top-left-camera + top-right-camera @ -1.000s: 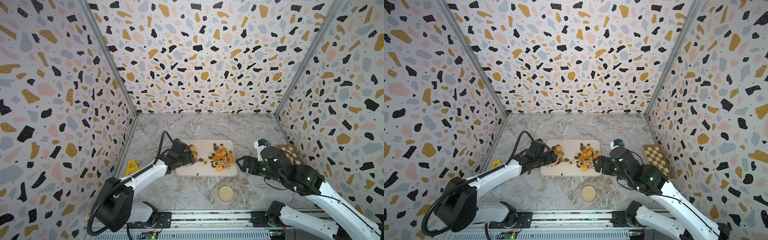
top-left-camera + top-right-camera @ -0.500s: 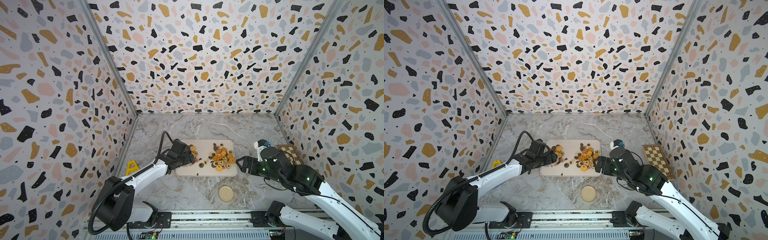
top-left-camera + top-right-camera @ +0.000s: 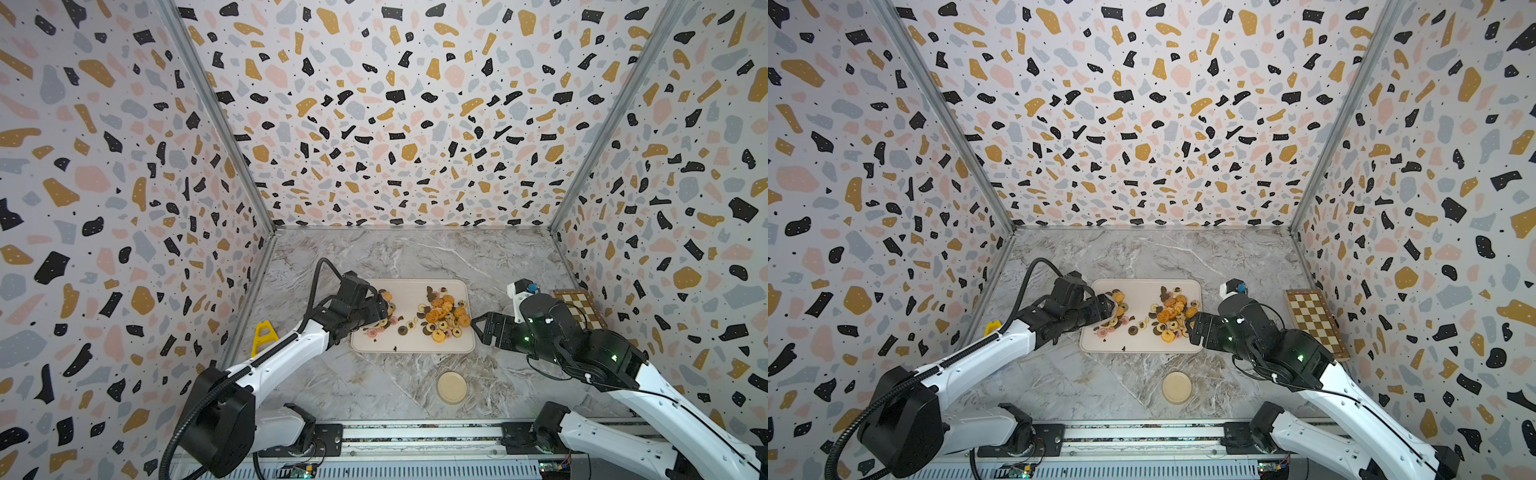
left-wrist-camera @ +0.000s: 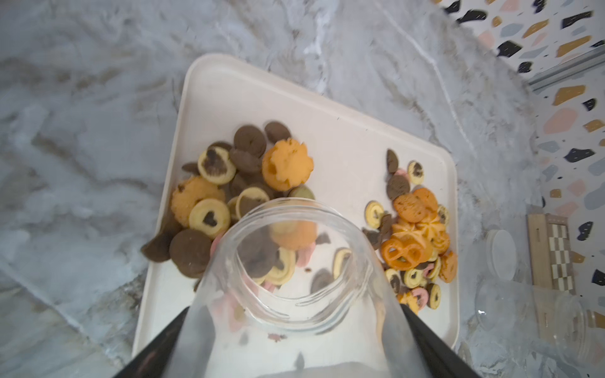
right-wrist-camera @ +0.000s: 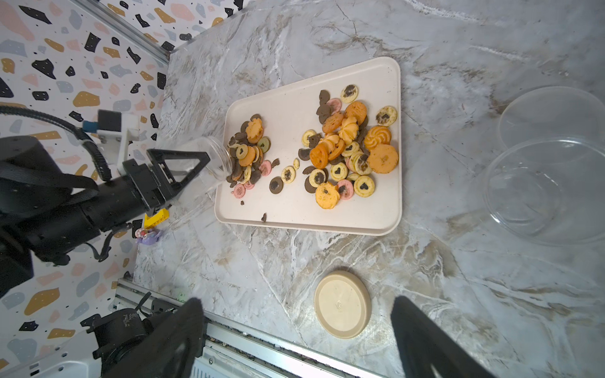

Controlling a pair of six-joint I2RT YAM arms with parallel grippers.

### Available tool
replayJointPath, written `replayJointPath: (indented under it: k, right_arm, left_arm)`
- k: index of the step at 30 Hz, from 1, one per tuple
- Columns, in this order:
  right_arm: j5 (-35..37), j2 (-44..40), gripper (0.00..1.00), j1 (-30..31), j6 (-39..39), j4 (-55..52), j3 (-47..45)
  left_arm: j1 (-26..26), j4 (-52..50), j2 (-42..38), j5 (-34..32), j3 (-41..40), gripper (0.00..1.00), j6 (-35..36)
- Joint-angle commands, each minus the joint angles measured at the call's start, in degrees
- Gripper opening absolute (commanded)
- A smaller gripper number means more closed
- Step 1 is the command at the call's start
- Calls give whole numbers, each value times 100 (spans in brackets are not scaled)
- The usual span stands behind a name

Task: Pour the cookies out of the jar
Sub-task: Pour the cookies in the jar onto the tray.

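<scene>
From where I stand, the left gripper [image 3: 376, 309] is clamped on a clear jar [image 4: 294, 261], one black finger [image 4: 157, 347] on each side of the glass. In both top views this is a little left of the centre of the frame. The jar is tipped well over, and its open mouth is above the left end of a cream tray [image 3: 409, 295] that lies flat on the marble table [image 3: 374, 249]. The cookies [image 3: 444, 316] are on the tray in two groups. A small heap sits directly at the mouth of the jar, and a bigger heap lies near the right end of the tray. A few single cookies and dark crumbs are between them. They are golden-orange, dark brown, cream and pink, and some have a dark heart in the middle. I see cookies through the glass of the jar, but I cannot tell if any of them is inside it. The right gripper [image 3: 482, 328] is just beside the right edge of the tray. Its fingers are wide apart and there is nothing between them. A round beige lid [image 3: 451, 387] lies on the table below the tray in the frame, apart from it. A small chessboard [image 3: 582, 307] lies at the right wall. A yellow plastic piece [image 3: 262, 334] stands at the left wall. The right wrist view also shows clear plastic bowls [image 5: 550, 193] on the table.
</scene>
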Motion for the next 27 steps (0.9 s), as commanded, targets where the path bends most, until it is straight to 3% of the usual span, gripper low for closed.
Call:
replayJointPath:
  k: [1,7,14,22,27]
  right_arm:
    - [22,15,92,-16,-20,39,35]
    - [77,-26,92,-16,-15,-55,142]
    - [34,-51,92,-20,-15,73,-47]
    - [68,8,92,-15,-38,-9,166]
    - [87,-43,92,-16,-23,10,70]
  left_arm:
    - [43,206,79,21,278,0,-10]
    - [52,-217,365,-67,1213,0,293]
    - [25,750,-167,313,-228,0,-659]
    - [113,-230,316,60,1260,0,111]
    - [104,437,-20,255,282,0,-54]
